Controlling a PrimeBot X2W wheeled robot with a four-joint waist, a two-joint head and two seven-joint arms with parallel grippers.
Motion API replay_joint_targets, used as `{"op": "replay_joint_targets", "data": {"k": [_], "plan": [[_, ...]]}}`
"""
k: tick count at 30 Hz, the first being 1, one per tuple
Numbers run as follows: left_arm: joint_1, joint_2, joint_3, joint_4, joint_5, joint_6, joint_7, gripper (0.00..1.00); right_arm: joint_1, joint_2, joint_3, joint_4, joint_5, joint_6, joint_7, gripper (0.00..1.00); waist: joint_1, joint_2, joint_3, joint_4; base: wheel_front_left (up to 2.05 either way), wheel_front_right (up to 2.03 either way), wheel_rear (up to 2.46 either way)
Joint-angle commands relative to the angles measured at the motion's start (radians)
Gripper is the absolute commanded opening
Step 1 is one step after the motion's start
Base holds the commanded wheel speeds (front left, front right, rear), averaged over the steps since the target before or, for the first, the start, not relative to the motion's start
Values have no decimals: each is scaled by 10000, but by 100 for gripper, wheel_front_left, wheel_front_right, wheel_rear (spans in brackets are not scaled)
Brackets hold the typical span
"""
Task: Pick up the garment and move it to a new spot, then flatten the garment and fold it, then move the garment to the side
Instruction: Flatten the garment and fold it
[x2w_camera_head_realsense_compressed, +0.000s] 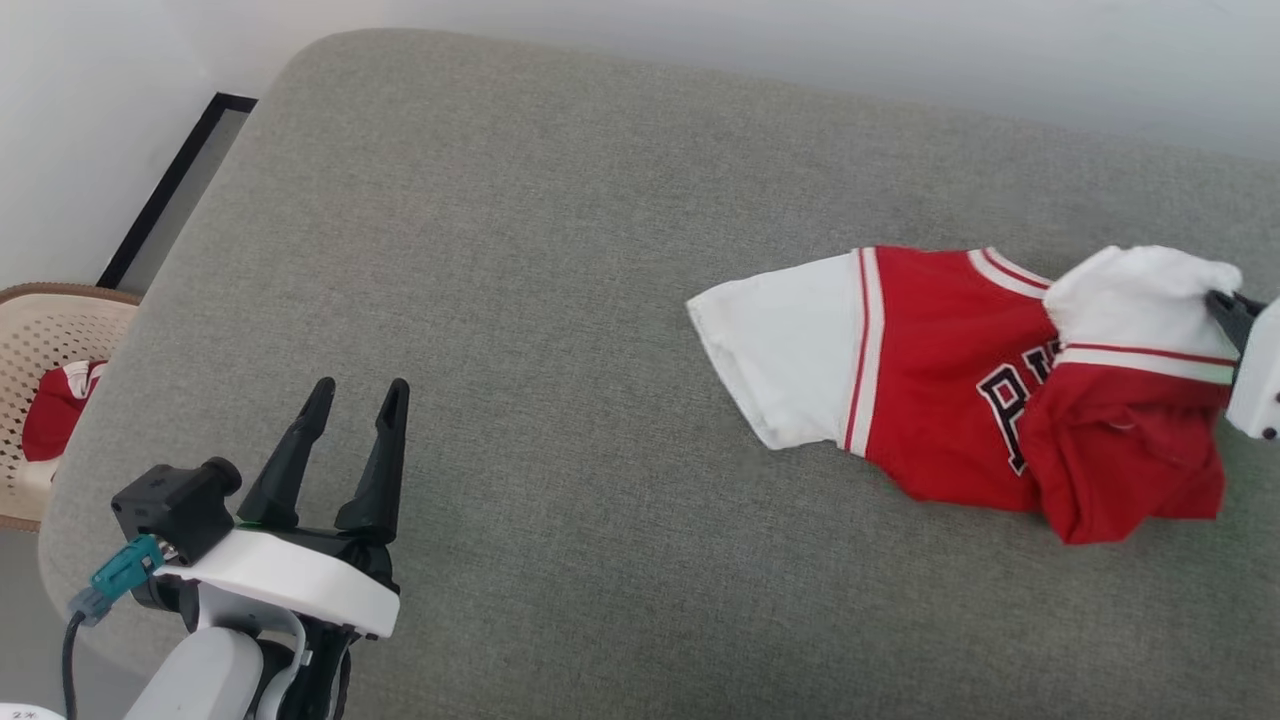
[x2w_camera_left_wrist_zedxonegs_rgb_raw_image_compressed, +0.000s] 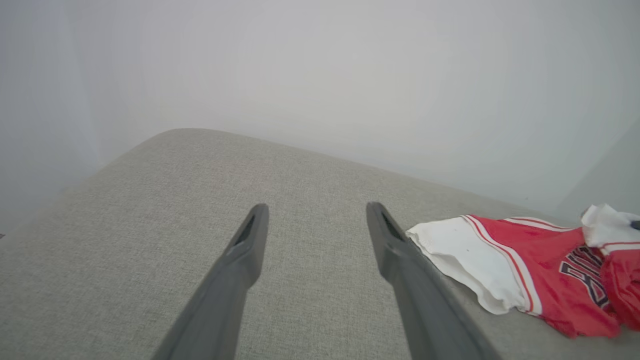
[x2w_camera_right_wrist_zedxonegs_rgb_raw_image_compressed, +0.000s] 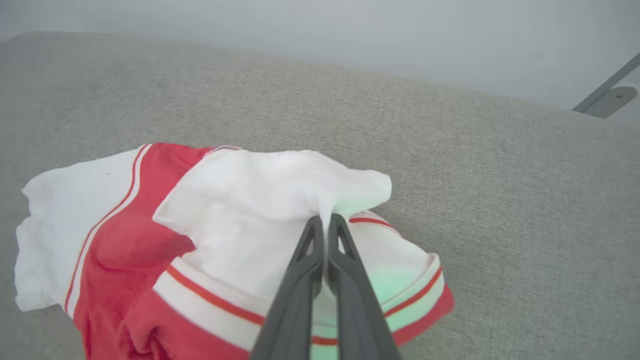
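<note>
- The garment (x2w_camera_head_realsense_compressed: 940, 400) lies on the right part of a wide grey upholstered cushion (x2w_camera_head_realsense_compressed: 560, 300), well apart from the cushion's left end.
- It is crumpled. One white sleeve (x2w_camera_head_realsense_compressed: 785, 350) is spread flat and points toward the robot's left. The red body is bunched, and a fold of red cloth covers part of the black, white-outlined chest lettering (x2w_camera_head_realsense_compressed: 1005, 400).
- The other white sleeve (x2w_camera_right_wrist_zedxonegs_rgb_raw_image_compressed: 260, 210) is gathered into a raised peak at the garment's right end.
- The right gripper (x2w_camera_right_wrist_zedxonegs_rgb_raw_image_compressed: 325, 220) has its two dark fingers pressed together on that peak, pinching a fold of the white sleeve fabric. In the head view its dark tips meet the cloth at the frame's right edge.
- The left gripper (x2w_camera_head_realsense_compressed: 360, 387) hovers over bare cushion at the lower left, with its fingers spread wide and nothing between them. In the left wrist view the flat sleeve appears just beside the tip of one finger, but they do not touch.
- A beige perforated basket (x2w_camera_head_realsense_compressed: 60, 320) stands off the cushion's left end, partly cut by the frame edge. Inside it lies a bundle of red-and-white cloth (x2w_camera_head_realsense_compressed: 55, 410), resting against the wall nearest the cushion.
- A pale wall runs behind the cushion.
</note>
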Motion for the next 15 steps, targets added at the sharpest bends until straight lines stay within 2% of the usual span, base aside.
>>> {"op": "replay_joint_targets", "data": {"k": [1,15], "plan": [[94,-29,49,-9,44,-23,-52,100,167,68,-106,2,-194,-3,-46,0,0,0,7,-16,0,0,0],[40,-65,188,35,200,-88,-53,100,1073,697,-507,-801,-514,-3,673,0,0,0,90,-175,0,0,0]]}}
